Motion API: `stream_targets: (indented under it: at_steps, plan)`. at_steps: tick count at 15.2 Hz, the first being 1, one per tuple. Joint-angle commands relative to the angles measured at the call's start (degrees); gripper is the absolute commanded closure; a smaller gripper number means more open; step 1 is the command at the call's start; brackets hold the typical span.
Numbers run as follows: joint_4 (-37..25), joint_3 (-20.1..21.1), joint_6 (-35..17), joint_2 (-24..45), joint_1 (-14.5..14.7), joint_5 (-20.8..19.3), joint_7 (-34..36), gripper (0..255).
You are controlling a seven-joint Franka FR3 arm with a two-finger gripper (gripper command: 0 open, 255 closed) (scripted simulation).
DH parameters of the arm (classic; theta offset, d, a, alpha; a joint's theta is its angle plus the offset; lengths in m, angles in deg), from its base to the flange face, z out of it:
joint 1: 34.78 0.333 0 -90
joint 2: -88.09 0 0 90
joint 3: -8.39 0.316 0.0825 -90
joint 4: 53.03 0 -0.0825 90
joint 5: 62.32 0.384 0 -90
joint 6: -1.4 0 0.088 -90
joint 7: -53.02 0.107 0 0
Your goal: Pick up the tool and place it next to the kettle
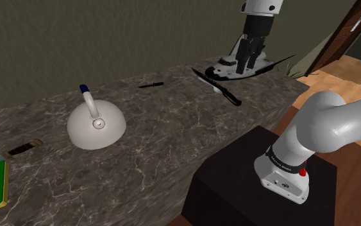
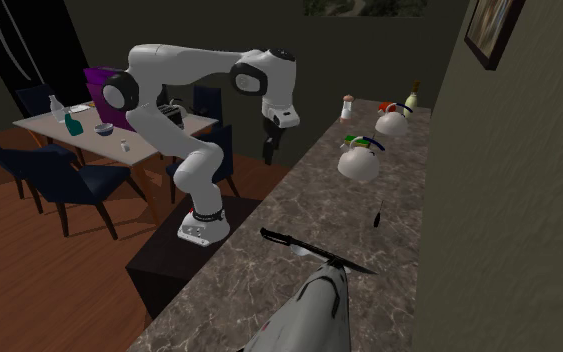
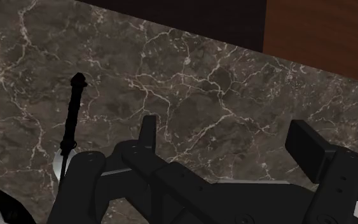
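Shoulder view: the gripper is hanging above the far right end of the marble counter, its fingers standing apart and holding nothing. Just to its left, the long black tool is lying flat on the counter beside a white and black object. The white domed kettle is sitting well apart from the tool, toward the view's left, and a short black stick is lying between them, nearer the wall. The dark stand is sitting at the lower right.

Second exterior view: the gripper is hovering over the counter's edge, clear of the surface. The long black tool is resting near the foreground, and the kettle is sitting farther along, with the short stick between them.

Wrist view: the two black fingers are spread wide with bare marble showing between them, so the gripper is gripping nothing. The tool's slender handle is lying outside the fingers, untouched.
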Motion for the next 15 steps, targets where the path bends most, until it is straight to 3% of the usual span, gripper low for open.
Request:
stream_targets:
  at_steps: [1,15]
  plan:
    - [0.0,0.0,0.0,0.0,0.0,0.0,0.0,0]
    - [3.0,-8.9,-21.2,20.2,-4.7,-9.8,-11.8,0]
